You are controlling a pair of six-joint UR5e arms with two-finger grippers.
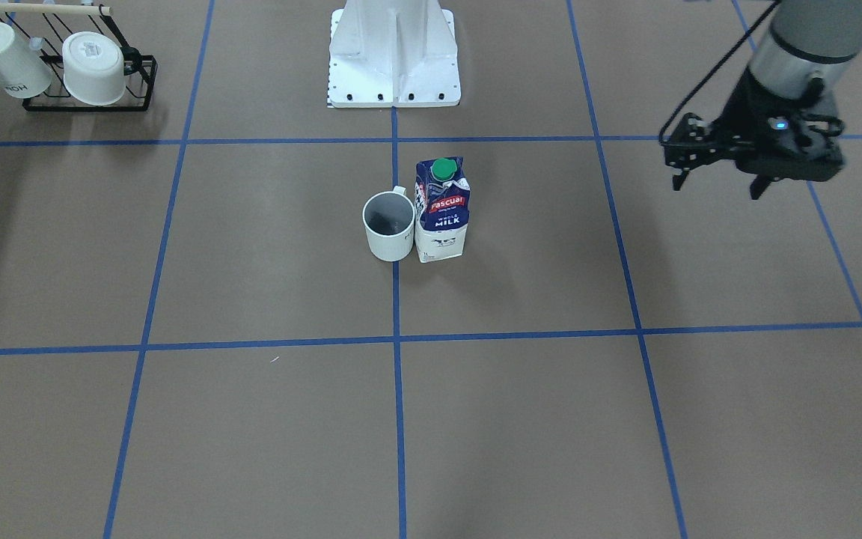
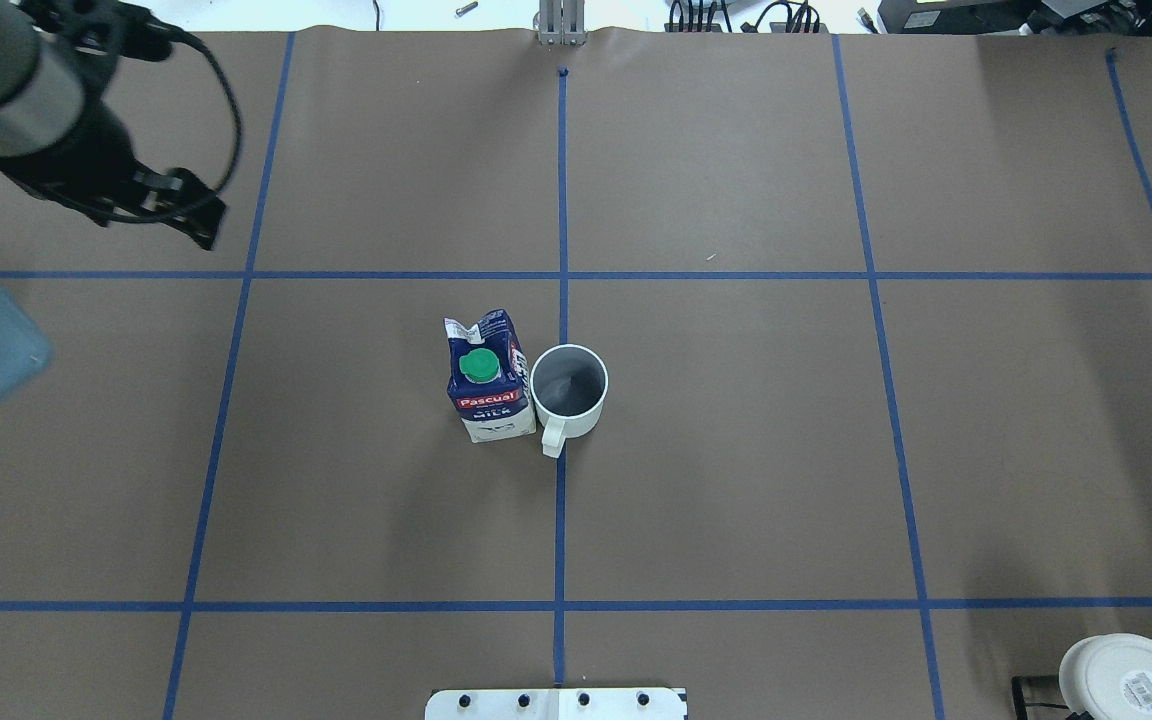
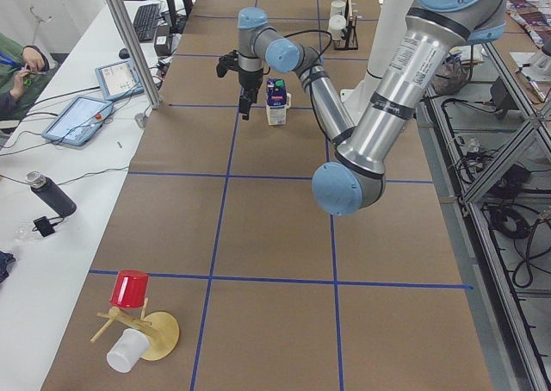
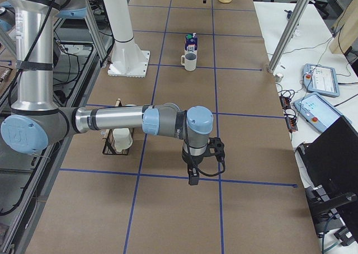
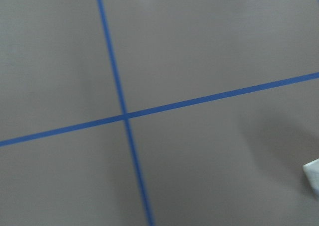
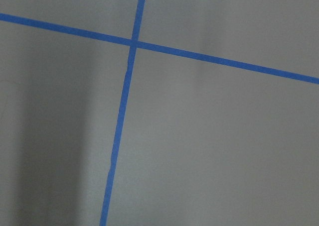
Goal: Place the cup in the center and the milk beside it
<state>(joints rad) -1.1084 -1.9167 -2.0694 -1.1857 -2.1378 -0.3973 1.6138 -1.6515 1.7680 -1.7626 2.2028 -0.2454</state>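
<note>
- Cup [image 1: 388, 226]: upright at worktop [image 1: 251, 262] centre, on the middle tape line, handle toward the robot.
- Milk [image 1: 442, 213]: upright, close against the cup's side, on the robot's left.
- Left end effector [image 1: 717, 187]: fingers apart, empty, well off; placement looks finished.
- Right end effector [image 4: 193, 178]: opening cannot be told.
</note>
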